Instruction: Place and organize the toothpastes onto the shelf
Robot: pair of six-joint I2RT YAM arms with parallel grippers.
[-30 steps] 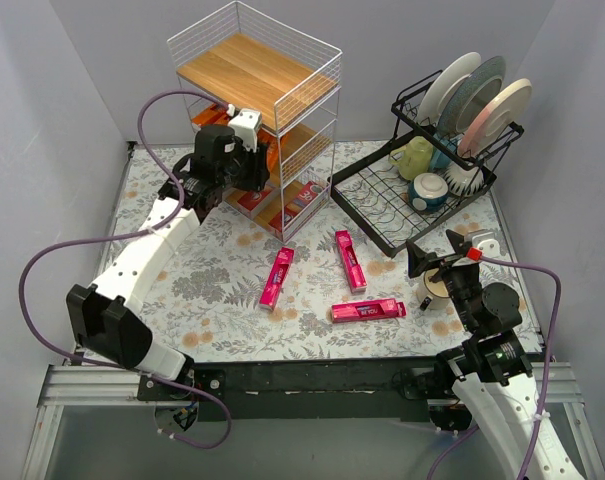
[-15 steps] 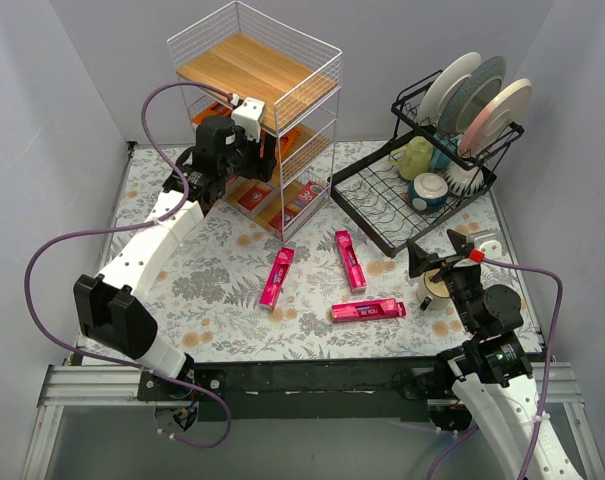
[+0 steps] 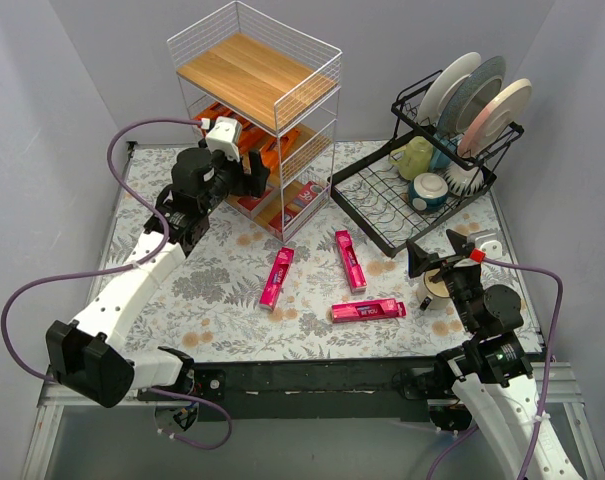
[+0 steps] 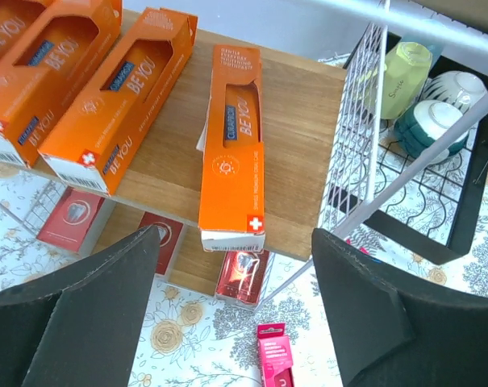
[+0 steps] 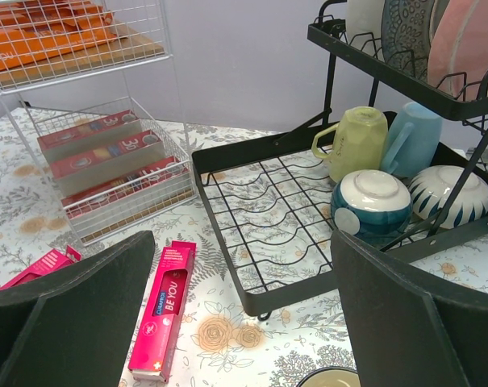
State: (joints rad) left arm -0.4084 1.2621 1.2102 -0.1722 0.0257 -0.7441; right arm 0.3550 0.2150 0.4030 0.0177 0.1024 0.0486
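3 pink boxes (image 3: 278, 277) lie on the table (image 3: 232, 310) — likely light, stiff card, crushable; grip across the narrow middle. Both left jaws and right jaws gape wide, empty.

Plain grey walls (image 3: 42, 120) were noted on three sides. The table (image 3: 147, 195) was covered by a floral-print cloth (image 3: 212, 290); a black rail (image 3: 312, 375) was seen along its near edge.

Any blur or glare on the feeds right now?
Left wrist: sharp, print on the orange box is readable; only the near fingers are dark and soft. Right wrist: pink box crisp, no glare. Top external: even light, faint shadows.
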